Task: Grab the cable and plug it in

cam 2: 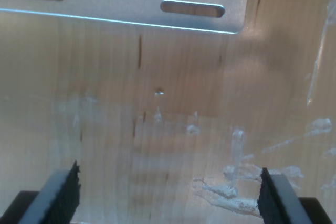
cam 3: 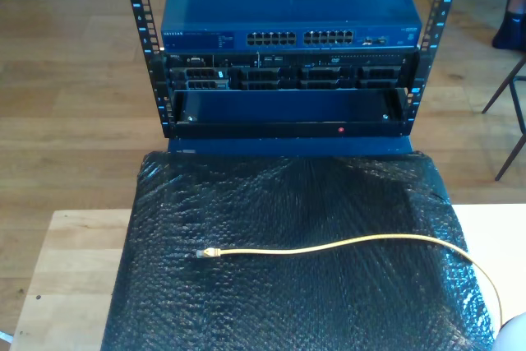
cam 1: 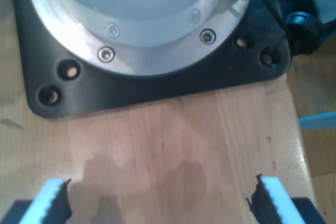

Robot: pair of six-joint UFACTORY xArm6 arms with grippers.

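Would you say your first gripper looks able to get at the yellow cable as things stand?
Probably not right away: my first gripper is open over bare wood beside a black base plate, with no cable at its jaws. The cable lies unobstructed on the black bubble wrap, so nothing blocks an approach.

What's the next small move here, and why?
Probably bring one gripper over the plug end of the cable, which lies loose on the black bubble wrap. My first gripper and my second gripper are both open over bare wood, holding nothing.
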